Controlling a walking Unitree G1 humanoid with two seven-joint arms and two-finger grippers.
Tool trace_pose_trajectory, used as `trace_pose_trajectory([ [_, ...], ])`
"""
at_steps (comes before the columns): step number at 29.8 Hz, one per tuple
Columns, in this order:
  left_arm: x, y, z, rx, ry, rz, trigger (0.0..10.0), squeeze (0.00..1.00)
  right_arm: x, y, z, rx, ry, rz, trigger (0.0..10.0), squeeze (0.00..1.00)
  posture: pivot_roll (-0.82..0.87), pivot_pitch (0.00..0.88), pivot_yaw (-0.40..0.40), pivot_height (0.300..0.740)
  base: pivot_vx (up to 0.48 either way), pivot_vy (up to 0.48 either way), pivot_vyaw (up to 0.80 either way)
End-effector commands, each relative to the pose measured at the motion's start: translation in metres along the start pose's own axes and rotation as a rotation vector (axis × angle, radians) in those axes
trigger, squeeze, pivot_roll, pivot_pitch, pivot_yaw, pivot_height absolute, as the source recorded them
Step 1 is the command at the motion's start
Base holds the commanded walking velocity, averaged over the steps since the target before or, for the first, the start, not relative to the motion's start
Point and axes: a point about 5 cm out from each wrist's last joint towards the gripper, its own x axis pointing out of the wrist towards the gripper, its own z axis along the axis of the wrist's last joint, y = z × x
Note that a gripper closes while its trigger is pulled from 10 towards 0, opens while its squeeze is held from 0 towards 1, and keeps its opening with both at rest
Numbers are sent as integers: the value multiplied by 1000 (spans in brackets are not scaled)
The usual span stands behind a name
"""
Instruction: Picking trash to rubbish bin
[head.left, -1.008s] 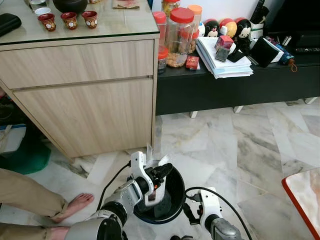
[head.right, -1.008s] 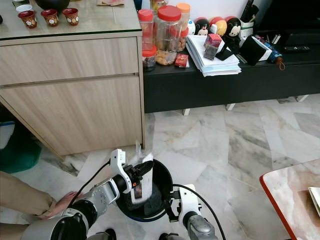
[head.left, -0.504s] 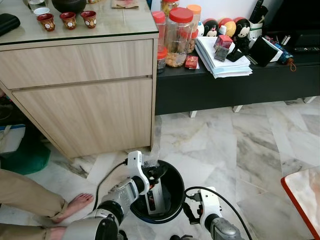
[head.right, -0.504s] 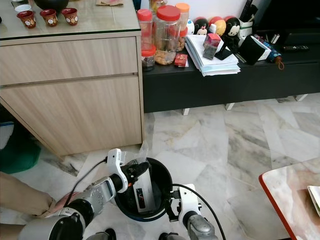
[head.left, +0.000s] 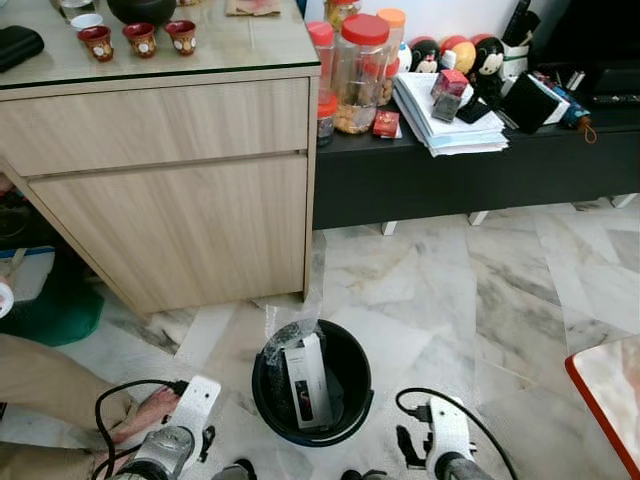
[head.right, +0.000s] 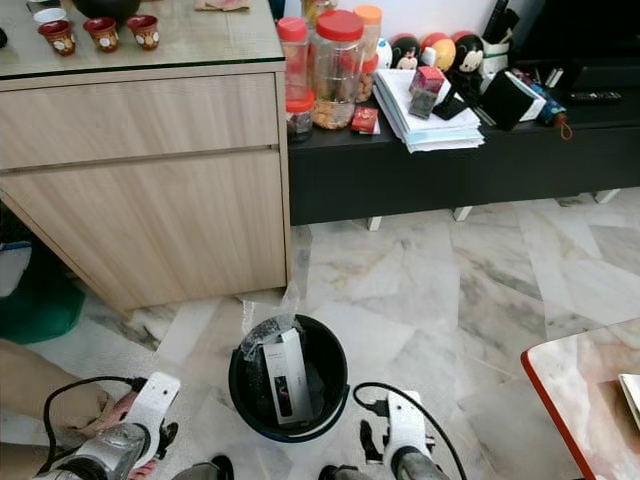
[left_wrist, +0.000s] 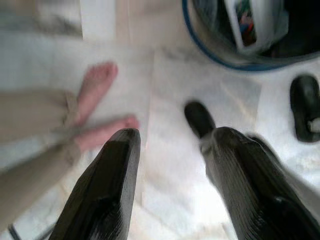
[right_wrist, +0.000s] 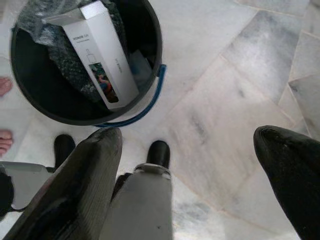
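The room has a pale marble floor (head.left: 480, 300), with a light wooden cabinet (head.left: 170, 190) at the back and a low black shelf (head.left: 470, 170) beside it that carries jars and papers.

The trash is a slim white carton box (head.left: 308, 380). It lies tilted inside the black rubbish bin (head.left: 262, 395), leaning on a crumpled piece of clear plastic wrap (right_wrist: 60, 55), and one short end of the box rises a little above the rim. The bin stands on the floor between the two pincers and a bit ahead of them. It seems this piece is already where it must go.

I judge the box to be light and quite stiff, but hollow, so a hard squeeze can dent it. Its printed sides look smooth and maybe slippery. If it must be taken again, the best place is across the two narrow long sides near the raised end. The plastic wrap is soft and will fold and slip away.

The left gripper (left_wrist: 170, 165) hangs low over the floor, beside the bin, with its two black fingers spread apart and nothing between them. A person's bare feet (left_wrist: 97, 107) are just beyond it, so care is needed there. The right gripper (right_wrist: 195, 150) also hangs with fingers wide apart and empty, the bin just ahead of it.
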Motion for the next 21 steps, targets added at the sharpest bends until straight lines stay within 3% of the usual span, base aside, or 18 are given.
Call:
trace_pose_trajectory([
  [1, -1, -3, -6, -7, -12, 16, 10000, 0, -3, -5, -12, 20, 38, -20, 10000, 0, 82, 146, -47, 740, 0, 0, 0],
  [6, -1, -3, -7, -54, -34, 20, 10000, 0, -3, -4, -12, 36, 32, -23, 10000, 0, 86, 135, -40, 740, 0, 0, 0],
  [7, -2, -3, -9, -18, -30, 20, 10000, 0, -3, -3, -12, 37, 32, -23, 10000, 0, 90, 125, -34, 740, 0, 0, 0],
  [11, -3, 1, -10, -8, -39, 42, 10000, 0, -3, -2, -12, 40, 30, -22, 10000, 0, 92, 123, -32, 740, 0, 0, 0],
  [15, -4, 13, -12, -93, -47, 78, 10000, 0, -2, 2, -9, 36, 26, -6, 10000, 0, 116, 114, -33, 740, 0, 0, 0],
  [21, -5, 7, -23, -77, -1, 48, 10000, 0, -1, 7, -8, 29, 26, 7, 10000, 0, 117, 82, -25, 740, 0, 0, 0],
])
